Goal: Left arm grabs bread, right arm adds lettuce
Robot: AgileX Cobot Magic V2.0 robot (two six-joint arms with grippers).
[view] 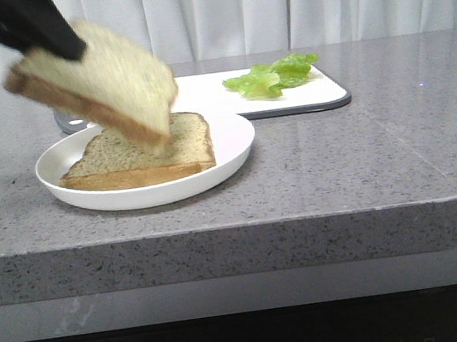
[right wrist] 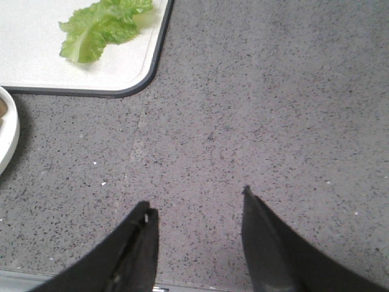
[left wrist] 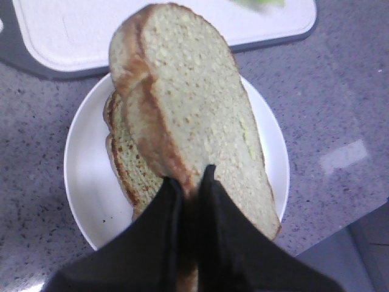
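Even, bright, diffuse light fills all three views, with soft shadows under the plate. The raised bread is motion-blurred in the front view. A pale glare patch sits on the worktop in the left wrist view.

Glossy white plate, speckled stone countertop

thick bread lifted, tilted; lettuce lying flat

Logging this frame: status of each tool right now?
Left tool: closed on the bread, lifted tilted over the plate.
Right tool: open, empty, over bare counter.
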